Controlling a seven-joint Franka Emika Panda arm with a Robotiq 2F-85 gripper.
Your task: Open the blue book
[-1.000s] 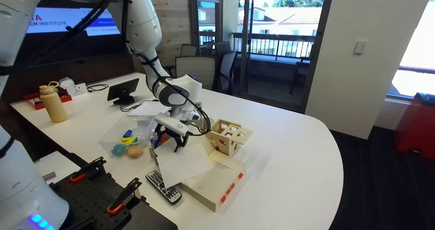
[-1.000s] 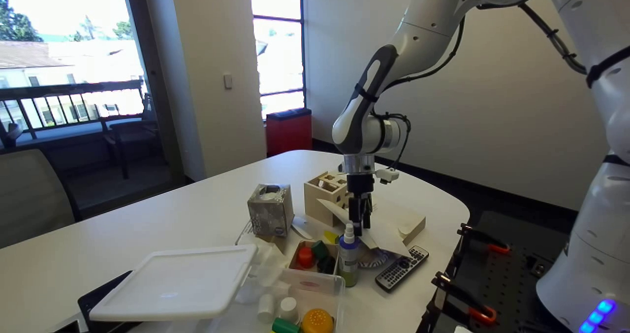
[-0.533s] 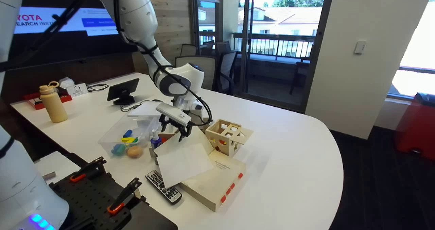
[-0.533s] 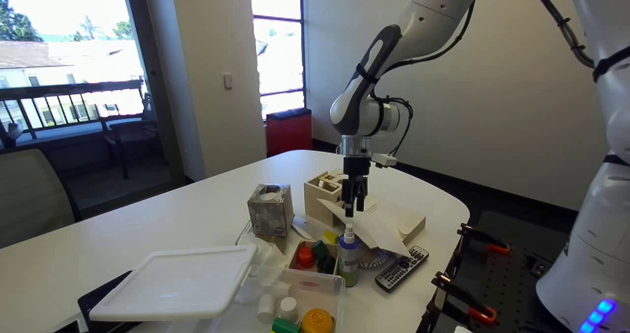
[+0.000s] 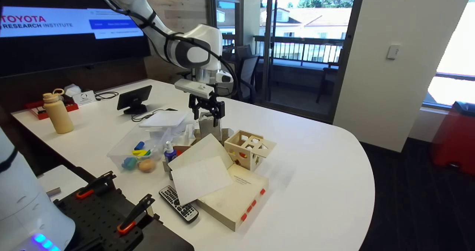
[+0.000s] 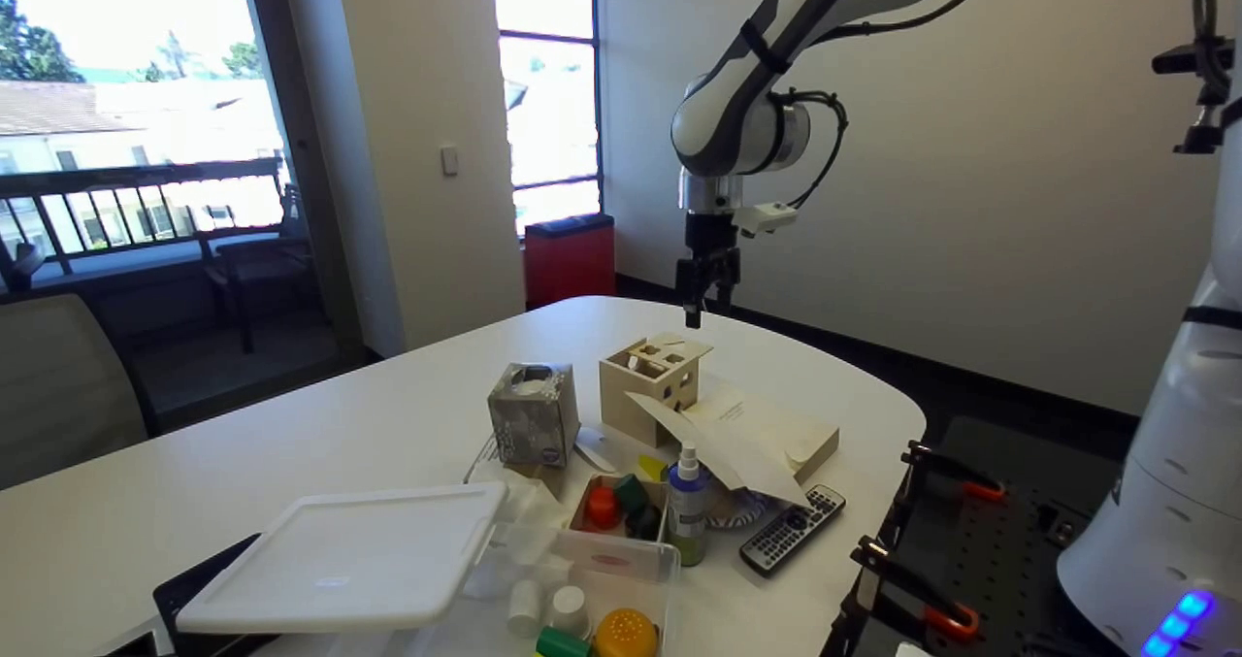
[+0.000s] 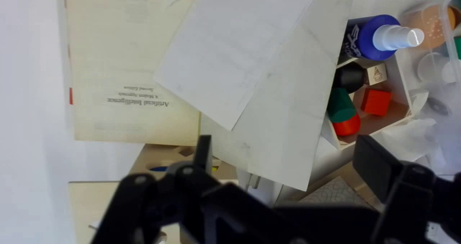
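Observation:
The blue book point(image 5: 241, 197) lies open on the table in both exterior views point(image 6: 805, 434). Its cream title page faces up, with red tabs along one edge. The opened cover point(image 5: 200, 151) slants up to the side, cream inside; the dark blue outside is hidden. A loose-looking white page point(image 5: 202, 178) lies over the cover and part of the block. In the wrist view the title page point(image 7: 115, 56) reads upside down. My gripper point(image 5: 206, 120) is open and empty, above and apart from the book, also in an exterior view point(image 6: 709, 312) and the wrist view point(image 7: 284, 139).
A wooden crate point(image 5: 237, 151) stands against the book's far side. The remote point(image 5: 179, 203) lies beside the book. A spray bottle point(image 6: 688, 511), a box of blocks point(image 7: 389, 119), a tissue box point(image 6: 534, 414) and a clear bin point(image 5: 120, 152) stand close by the cover.
My gripper has risen from beside the raised cover to well above it, with fingers open throughout. The book, cover and pages stay as they were.

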